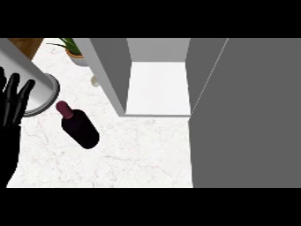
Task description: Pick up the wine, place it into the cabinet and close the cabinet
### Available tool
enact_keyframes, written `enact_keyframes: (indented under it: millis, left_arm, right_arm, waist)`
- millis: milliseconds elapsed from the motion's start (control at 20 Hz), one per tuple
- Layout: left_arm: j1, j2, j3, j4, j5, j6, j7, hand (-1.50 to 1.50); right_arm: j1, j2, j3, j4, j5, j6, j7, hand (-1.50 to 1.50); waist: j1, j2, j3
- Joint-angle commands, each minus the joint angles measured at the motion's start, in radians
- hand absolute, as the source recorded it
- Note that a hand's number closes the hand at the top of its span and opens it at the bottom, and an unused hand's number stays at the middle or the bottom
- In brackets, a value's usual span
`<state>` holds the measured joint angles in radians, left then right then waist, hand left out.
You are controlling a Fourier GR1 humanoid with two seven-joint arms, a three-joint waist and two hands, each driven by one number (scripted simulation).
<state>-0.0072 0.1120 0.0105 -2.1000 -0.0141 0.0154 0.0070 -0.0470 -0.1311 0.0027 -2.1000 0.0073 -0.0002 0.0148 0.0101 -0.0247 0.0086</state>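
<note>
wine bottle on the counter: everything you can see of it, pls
The wine bottle is dark, near black with a purple tint, and has a maroon cap end pointing up-left in the head view. It looks glossy, like glass. It stands on the white marbled counter, seen from steeply above, left of the open cabinet and just right of a grey cylindrical container. Nothing grips it; the left hand is open beside it, apart.

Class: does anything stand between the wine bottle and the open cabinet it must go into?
Nothing visible does. The wine bottle stands on bare counter left of the open cabinet, whose door is swung aside to the right. The grey cylinder lies on the bottle's far side.
</note>
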Motion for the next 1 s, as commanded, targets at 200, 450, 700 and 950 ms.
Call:
enact_keyframes:
  millis: [200, 450, 700, 950]
  left_arm:
    - [-0.227, 0.102, 0.075, 0.229, 0.118, -0.135, 0.004, -1.50]
    - [-0.262, 0.016, 0.117, 0.331, 0.405, -0.147, 0.226, -1.50]
    - [-0.309, -0.015, 0.080, 0.331, 0.404, -0.086, 0.307, -1.50]
    - [-0.400, -0.045, 0.035, 0.376, 0.348, -0.019, 0.310, -1.50]
  right_arm:
    - [0.168, 0.009, -0.029, -0.100, -0.068, 0.047, -0.060, -1.50]
    - [0.185, -0.007, 0.107, -0.114, -0.173, 0.148, 0.106, -1.50]
    - [0.270, -0.047, 0.039, -0.258, -0.283, 0.180, 0.188, -1.50]
    - [0.222, -0.065, -0.021, -0.259, -0.337, 0.193, 0.265, -1.50]
  waist:
    - [-0.033, 0.025, -0.008]
    - [-0.032, 0.024, -0.009]
    - [-0.019, 0.023, -0.009]
    - [-0.016, 0.024, -0.009]
